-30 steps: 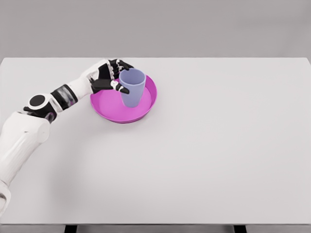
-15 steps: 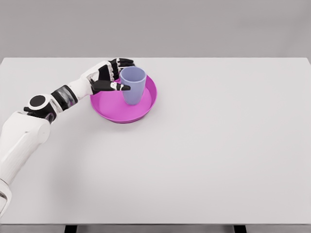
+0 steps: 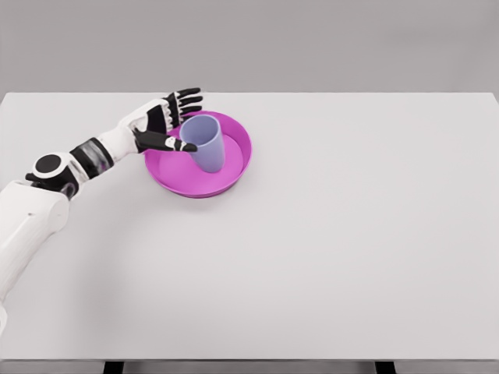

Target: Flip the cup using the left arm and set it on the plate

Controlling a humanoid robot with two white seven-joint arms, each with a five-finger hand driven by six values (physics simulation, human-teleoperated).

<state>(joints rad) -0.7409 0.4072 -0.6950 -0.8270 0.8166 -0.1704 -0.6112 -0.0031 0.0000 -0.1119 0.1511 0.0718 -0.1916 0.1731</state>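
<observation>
Lavender cup (image 3: 204, 143) stands mouth-up in a magenta plate (image 3: 236, 170) toward the far left of a plain white surface (image 3: 327, 249), leaning slightly left toward the left hand (image 3: 165, 121). That hand sits just beside the cup, fingers (image 3: 187, 97) spread and holding nothing, thumb reaching toward the cup's rim. White forearm stretches in from the lower left.

A wide white table (image 3: 327, 257) fills most of the head view, its top matte and evenly lit, with only faint soft shadows. Its far edge runs straight across the scene. Beyond it stands a plain grey wall (image 3: 312, 43), smooth and unmarked. Under the near edge two dark table legs (image 3: 114, 367) show, left and right.
</observation>
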